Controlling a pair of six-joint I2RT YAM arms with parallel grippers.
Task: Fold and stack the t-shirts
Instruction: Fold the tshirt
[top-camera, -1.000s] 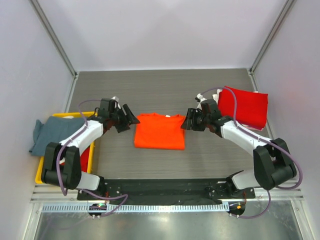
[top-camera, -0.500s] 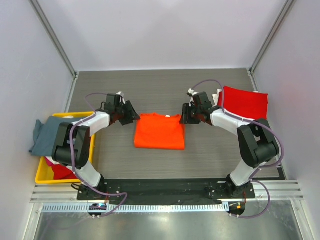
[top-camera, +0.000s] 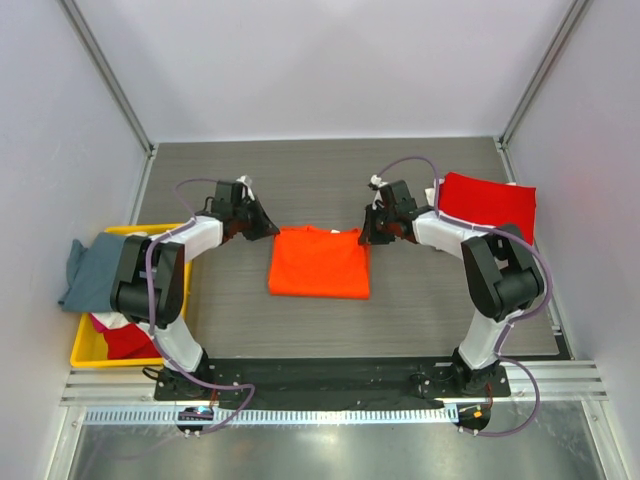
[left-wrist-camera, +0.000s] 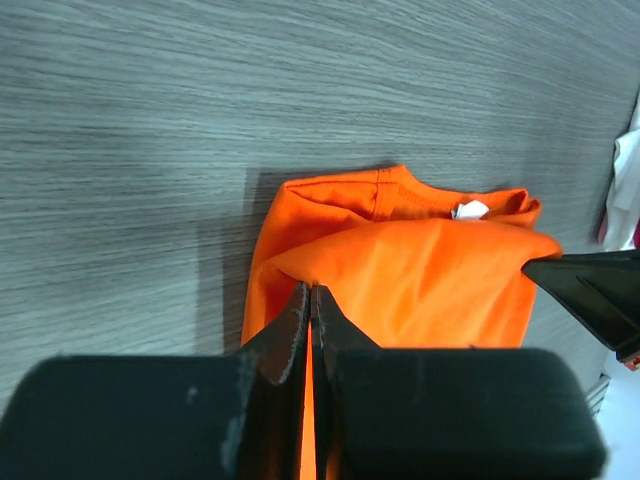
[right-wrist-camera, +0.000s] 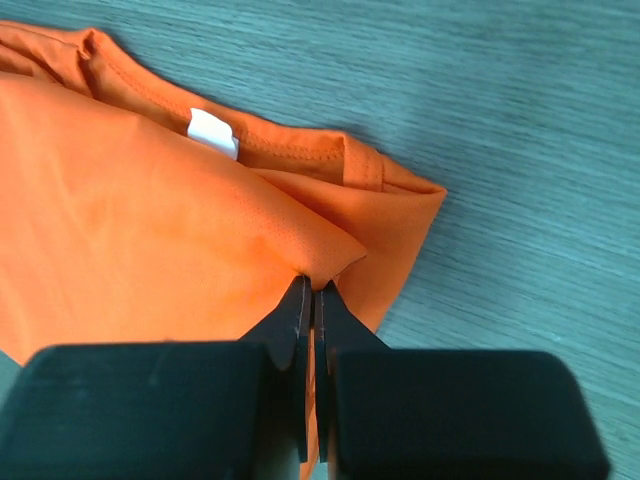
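- Orange t-shirt (top-camera: 320, 262) is laid folded at the middle of the table (top-camera: 300, 180), collar toward the far edge
- Its top layer's far left corner is pinched by the closed left gripper (left-wrist-camera: 311, 300)
- The far right corner is pinched by the closed right gripper (right-wrist-camera: 313, 292)
- A red t-shirt (top-camera: 495, 215) is laid at the right edge; a grey-blue t-shirt (top-camera: 100, 265) is draped over the yellow bin (top-camera: 79, 352) at the left edge

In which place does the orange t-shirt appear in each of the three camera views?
Top external: the orange t-shirt lies in the middle of the table.
Left wrist: it fills the lower centre and right.
Right wrist: it fills the left half.
Shared landmark: its collar, at the shirt's top edge in every view.
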